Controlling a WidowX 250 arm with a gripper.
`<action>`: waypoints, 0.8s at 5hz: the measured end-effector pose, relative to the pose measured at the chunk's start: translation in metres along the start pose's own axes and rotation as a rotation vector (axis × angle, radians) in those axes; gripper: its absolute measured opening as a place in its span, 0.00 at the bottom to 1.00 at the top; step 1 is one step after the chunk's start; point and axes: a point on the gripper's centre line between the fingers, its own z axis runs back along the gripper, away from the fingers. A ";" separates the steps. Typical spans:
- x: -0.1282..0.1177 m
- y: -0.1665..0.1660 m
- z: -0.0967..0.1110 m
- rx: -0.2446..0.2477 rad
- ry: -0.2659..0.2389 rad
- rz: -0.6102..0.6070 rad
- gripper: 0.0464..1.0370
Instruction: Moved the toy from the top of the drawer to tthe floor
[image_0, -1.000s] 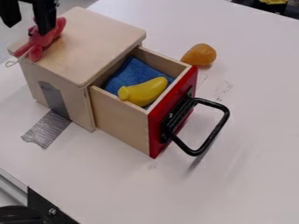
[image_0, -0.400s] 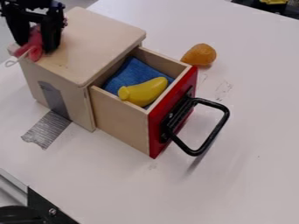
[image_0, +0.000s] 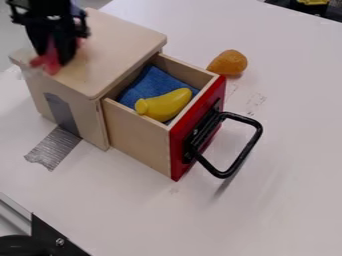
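White worktop (image_0: 287, 175), seen at a slant, carries a wooden box (image_0: 110, 42). Over the box's top hangs the black hand (image_0: 55, 56), narrowed and holding a pink toy (image_0: 45, 63); blur hides whether the toy touches the wood. Below the hand, grey tape (image_0: 53, 148) runs down the box's side onto the worktop. Farther from the hand, the open drawer (image_0: 137, 137) holds a blue cloth (image_0: 148, 85) and a yellow toy banana (image_0: 163, 105). Well apart from the hand are the drawer's black handle (image_0: 252, 145) and an orange, rounded object (image_0: 228, 63).
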 end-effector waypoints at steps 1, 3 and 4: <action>-0.035 -0.029 -0.001 -0.001 -0.013 -0.061 0.32; -0.079 -0.044 -0.018 -0.024 0.025 -0.083 0.32; -0.093 -0.046 -0.014 -0.036 0.014 -0.094 0.32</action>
